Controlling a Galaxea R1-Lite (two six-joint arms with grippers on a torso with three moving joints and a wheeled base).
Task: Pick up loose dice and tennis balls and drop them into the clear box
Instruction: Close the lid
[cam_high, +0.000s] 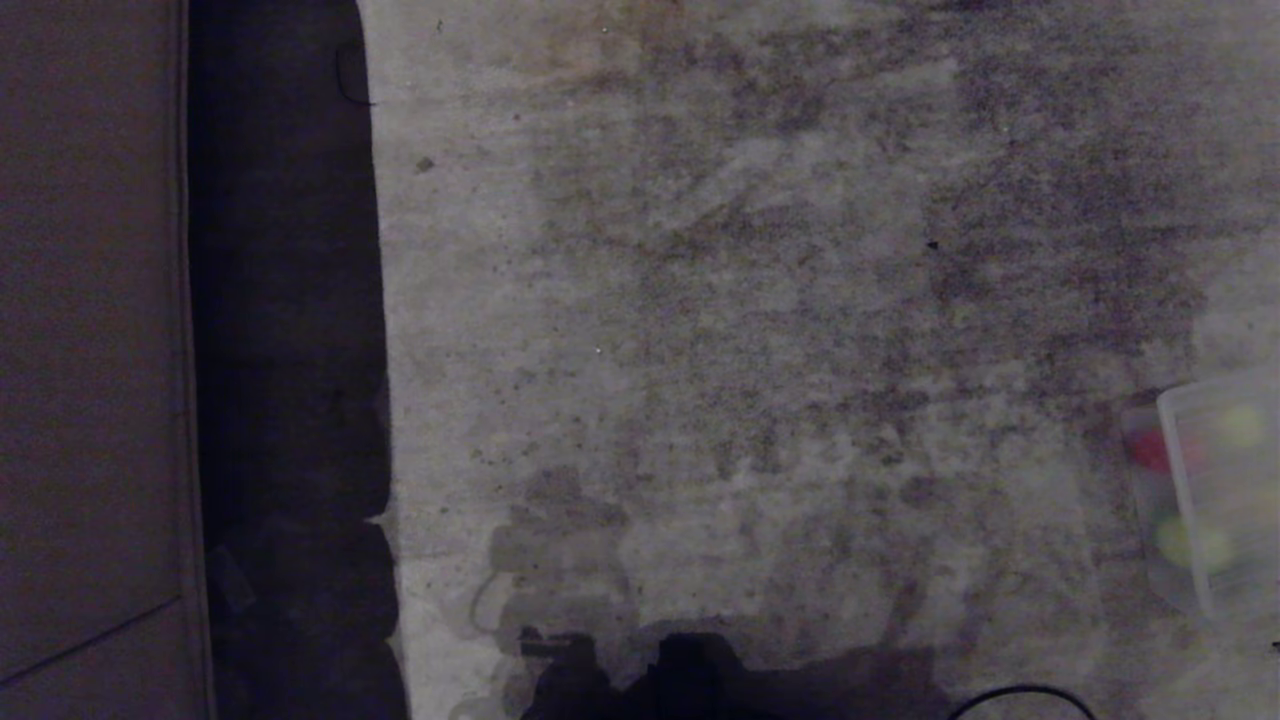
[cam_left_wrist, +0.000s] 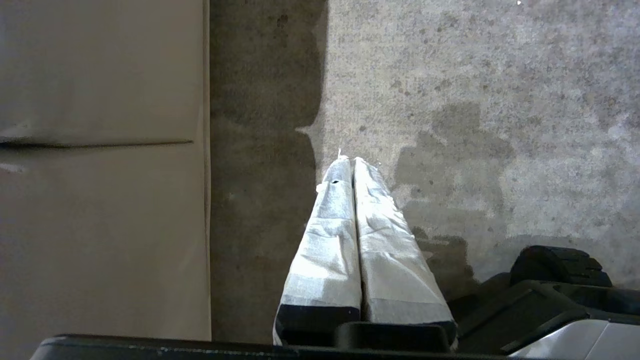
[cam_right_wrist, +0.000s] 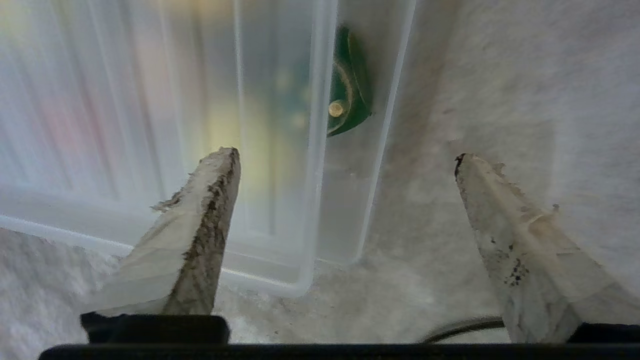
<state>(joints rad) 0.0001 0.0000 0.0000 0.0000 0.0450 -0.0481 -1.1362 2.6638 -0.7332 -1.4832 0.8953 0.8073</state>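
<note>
Head view: your box (cam_high: 1215, 480) sits at 3 o'clock, cut off, with blurred red and yellow-green shapes inside; no loose pieces show on the floor (cam_high: 750, 300).

Left wrist: left claw (cam_left_wrist: 353, 161) pressed together, idle.

Right wrist: right claw (cam_right_wrist: 345, 155) spread wide, empty, over the box rim; green die (cam_right_wrist: 350, 85) inside, the rest hazy.

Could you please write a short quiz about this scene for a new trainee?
1. True or false: the right tool is open and holds nothing.
2. Which colour is the die seen directly inside the clear box? A) dark green B) blue C) white
3. Fill in: the fingers of the left tool are pressed ____.

Key: 1 true; 2 A; 3 together
</note>
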